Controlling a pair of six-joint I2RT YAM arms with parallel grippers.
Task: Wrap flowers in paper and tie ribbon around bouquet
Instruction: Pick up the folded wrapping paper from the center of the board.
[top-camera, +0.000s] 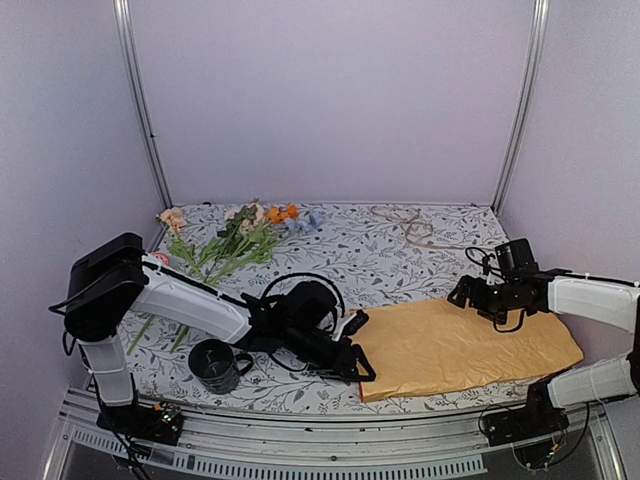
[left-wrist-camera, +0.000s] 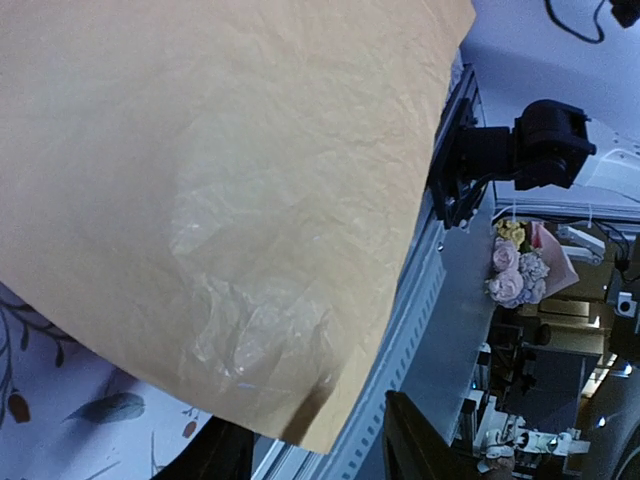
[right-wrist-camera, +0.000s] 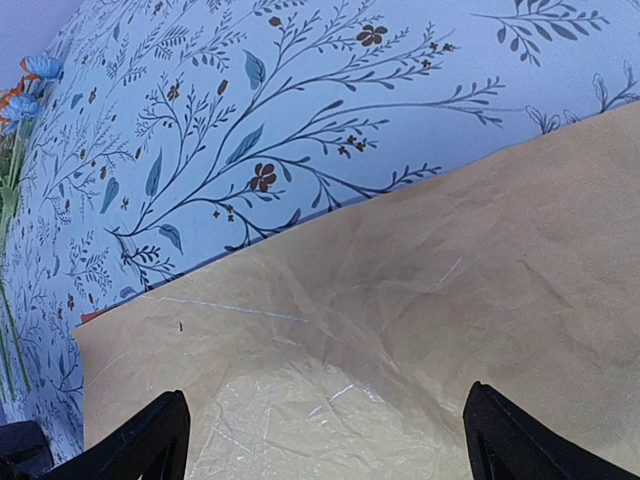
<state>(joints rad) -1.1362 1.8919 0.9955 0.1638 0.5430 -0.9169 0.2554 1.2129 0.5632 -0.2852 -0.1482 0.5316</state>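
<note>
The paper (top-camera: 465, 345) lies flat on the near right of the table, mustard side up. My left gripper (top-camera: 360, 347) sits low at the paper's near-left corner. In the left wrist view that corner of the paper (left-wrist-camera: 200, 180) pokes into the gap of the left gripper (left-wrist-camera: 310, 425), whose jaws stand apart, open. My right gripper (top-camera: 462, 295) hovers over the paper's far edge. In its wrist view the right gripper (right-wrist-camera: 325, 400) is wide open above the paper (right-wrist-camera: 450, 280). The flowers (top-camera: 235, 240) lie at the back left. The ribbon (top-camera: 410, 225) loops at the back right.
A dark mug (top-camera: 215, 365) stands at the near left beside the left arm. The metal front rail (left-wrist-camera: 420, 290) runs just beyond the paper's near edge. Blue flower heads (right-wrist-camera: 25, 85) show at the far left of the right wrist view.
</note>
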